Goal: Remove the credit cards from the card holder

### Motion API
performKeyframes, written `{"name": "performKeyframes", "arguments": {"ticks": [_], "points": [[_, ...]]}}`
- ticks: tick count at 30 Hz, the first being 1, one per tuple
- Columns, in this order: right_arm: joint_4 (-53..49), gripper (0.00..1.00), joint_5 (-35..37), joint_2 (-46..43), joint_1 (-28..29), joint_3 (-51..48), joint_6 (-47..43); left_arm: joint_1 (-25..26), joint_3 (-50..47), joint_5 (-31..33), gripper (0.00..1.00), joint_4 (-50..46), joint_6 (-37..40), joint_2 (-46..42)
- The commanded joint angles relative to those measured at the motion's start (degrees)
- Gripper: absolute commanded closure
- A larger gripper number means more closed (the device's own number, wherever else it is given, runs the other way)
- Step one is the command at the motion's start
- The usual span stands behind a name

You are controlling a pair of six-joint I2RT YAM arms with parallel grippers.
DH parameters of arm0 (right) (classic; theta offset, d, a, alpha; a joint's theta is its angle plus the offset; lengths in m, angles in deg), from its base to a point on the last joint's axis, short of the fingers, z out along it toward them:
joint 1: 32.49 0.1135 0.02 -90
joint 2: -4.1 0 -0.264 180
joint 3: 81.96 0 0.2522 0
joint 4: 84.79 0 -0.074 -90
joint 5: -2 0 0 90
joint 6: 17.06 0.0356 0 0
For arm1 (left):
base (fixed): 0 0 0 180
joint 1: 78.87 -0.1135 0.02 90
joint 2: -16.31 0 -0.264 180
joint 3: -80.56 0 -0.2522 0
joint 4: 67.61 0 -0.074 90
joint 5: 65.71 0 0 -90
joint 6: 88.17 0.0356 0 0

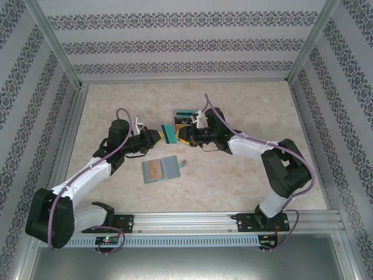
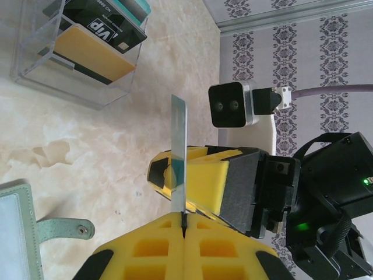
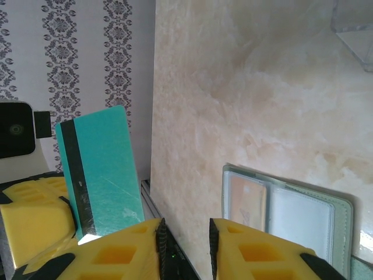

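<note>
Left gripper (image 1: 158, 137), centre of the top view, clamped on 1 teal card (image 1: 168, 135). Right gripper (image 1: 186, 139) just beside the card, jaws slightly apart with nothing between them. Card holder (image 1: 165, 169) lies open below centre, 1 orange-brown card (image 1: 154, 171) in its pocket.
</note>
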Motion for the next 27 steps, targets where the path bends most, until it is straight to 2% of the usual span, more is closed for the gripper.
{"name": "performKeyframes", "arguments": {"ticks": [1,10,27], "points": [[2.67,0.7,-0.78,-2.34,-0.8,-0.54,0.56,-0.13,0.92,-0.16,1.0,-0.94,1.88,0.3],[3.95,0.7,-0.6,-2.34,-0.97,-0.28,1.46,-0.1,0.86,-0.1,1.0,-0.9,1.97,0.77],[9.06,0.71,-4.66,1.52,1.09,1.04,4.44,-0.11,0.4,-0.63,1.0,0.37,1.27,0.5]]}}
